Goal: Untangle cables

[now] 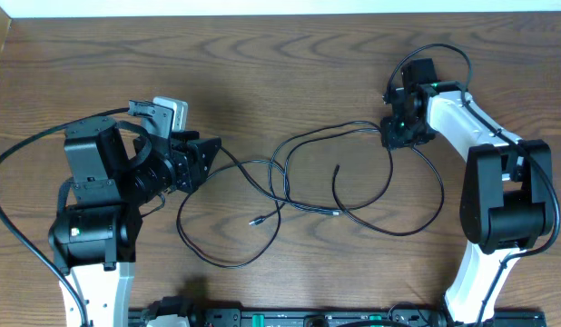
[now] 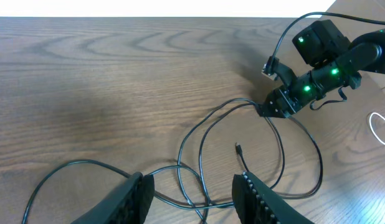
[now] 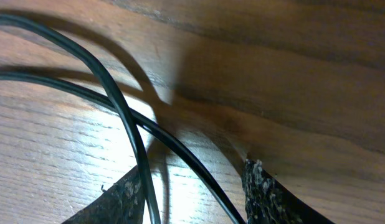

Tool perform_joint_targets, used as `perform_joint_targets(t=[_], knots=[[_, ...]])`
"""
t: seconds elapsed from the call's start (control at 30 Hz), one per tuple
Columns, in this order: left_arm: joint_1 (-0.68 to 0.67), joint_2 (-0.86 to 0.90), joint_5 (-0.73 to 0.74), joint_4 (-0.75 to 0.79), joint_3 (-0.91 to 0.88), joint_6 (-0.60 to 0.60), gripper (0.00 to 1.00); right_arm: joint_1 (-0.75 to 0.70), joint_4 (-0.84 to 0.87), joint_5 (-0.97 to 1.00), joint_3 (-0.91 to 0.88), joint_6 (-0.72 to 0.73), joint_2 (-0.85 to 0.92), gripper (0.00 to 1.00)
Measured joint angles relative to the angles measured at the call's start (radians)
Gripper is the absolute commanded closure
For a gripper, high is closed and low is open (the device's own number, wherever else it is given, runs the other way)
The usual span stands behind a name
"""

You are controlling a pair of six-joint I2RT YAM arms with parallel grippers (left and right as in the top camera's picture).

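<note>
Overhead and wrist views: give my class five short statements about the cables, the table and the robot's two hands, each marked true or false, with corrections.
1. The cables are black. True.
2. The right hand hangs high above the table. False: it is down at the wood.
3. Two cables run between the right hand's fingers. True.
4. The left hand is pressed shut. False: it stands open, with nothing in the gap.
5. The table is white plastic. False: it is brown, with a wood grain.
</note>
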Motion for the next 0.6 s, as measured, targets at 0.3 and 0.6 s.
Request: perform_joint_targets(t=[0.3, 0.6], knots=[[0.000, 0.000, 0.005, -0.001, 0.000, 0.000, 0.53, 0.012, -0.028, 0.031, 0.021, -0.002, 0.018, 0.99], [0.000, 0.000, 0.005, -0.001, 0.000, 0.000, 0.54, 0.066, -0.027, -0.148, 0.025, -0.024, 0.028, 0.99]])
